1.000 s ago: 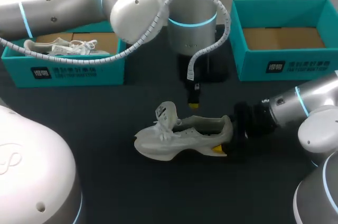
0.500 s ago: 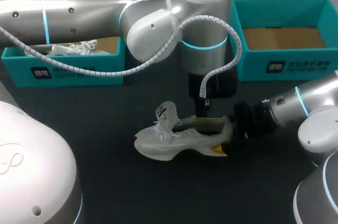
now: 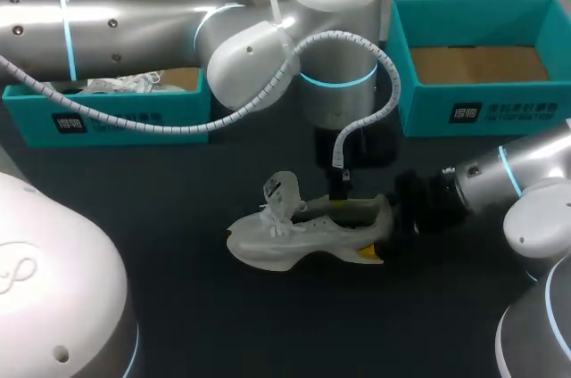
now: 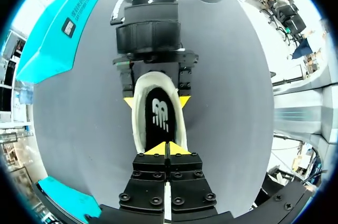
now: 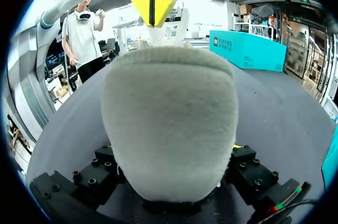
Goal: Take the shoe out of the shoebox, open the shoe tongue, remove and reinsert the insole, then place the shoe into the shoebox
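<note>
The left gripper [image 4: 168, 149] hangs over the mouth of the white sneaker [image 3: 303, 231]. Its yellow tips are pressed together, with nothing seen between them, just above the dark insole [image 4: 160, 118]. The right gripper [image 4: 156, 101] clamps the sneaker's heel from both sides, so the shoe stands upright on its sole. The tongue [image 3: 282, 191] stands lifted toward the toe.

The step in hand looks like drawing out the insole. To do it well, the left tips would likely need to part, dip in at the heel end, pinch only the insole's edge and peel it up. The right gripper must hold firm meanwhile. Catching the padded collar instead could drag the whole shoe.

The sneaker rests on a dark table [image 3: 178, 289]. Beyond it, well apart, sit two teal boxes. The right-hand shoebox [image 3: 482, 110] shows its brown cardboard floor. The left-hand shoebox [image 3: 116, 119] holds a second white shoe [image 3: 125, 84], partly hidden by the left arm.
</note>
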Controlling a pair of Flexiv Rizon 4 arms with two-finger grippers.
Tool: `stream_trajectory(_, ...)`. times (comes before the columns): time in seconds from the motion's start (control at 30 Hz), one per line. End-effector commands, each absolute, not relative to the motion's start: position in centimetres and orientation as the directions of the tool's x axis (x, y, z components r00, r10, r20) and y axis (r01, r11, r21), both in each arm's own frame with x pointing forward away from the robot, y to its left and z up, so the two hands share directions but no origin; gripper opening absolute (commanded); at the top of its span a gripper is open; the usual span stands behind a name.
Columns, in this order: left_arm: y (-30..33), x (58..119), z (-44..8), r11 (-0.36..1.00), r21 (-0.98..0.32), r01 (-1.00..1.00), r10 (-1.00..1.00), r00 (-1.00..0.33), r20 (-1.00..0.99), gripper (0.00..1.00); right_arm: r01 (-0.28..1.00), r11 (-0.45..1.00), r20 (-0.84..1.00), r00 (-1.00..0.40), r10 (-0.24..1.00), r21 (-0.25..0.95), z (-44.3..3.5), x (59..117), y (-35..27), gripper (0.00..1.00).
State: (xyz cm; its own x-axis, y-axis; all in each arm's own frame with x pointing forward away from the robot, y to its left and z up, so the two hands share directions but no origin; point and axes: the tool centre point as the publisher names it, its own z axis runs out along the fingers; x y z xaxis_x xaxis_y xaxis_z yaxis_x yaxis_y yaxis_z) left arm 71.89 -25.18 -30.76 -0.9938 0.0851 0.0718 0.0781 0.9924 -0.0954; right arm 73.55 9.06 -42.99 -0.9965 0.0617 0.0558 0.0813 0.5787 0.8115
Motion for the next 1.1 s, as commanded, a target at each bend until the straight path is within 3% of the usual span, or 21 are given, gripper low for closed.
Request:
stream_trajectory(0.03,-25.5,72.0,-32.6,0.984,-0.143,0.108,0.125,-0.986,0.111,0.00,0.083,0.581,0.056,-0.996,0.063,0.810,-43.5,73.6,9.0,0.00)
stream_trajectory(1.1,-25.6,71.1,-38.9,0.972,-0.198,0.126,0.170,-0.960,0.222,0.00,0.083,0.581,0.056,-0.996,0.063,0.810,-43.5,73.6,9.0,0.00)
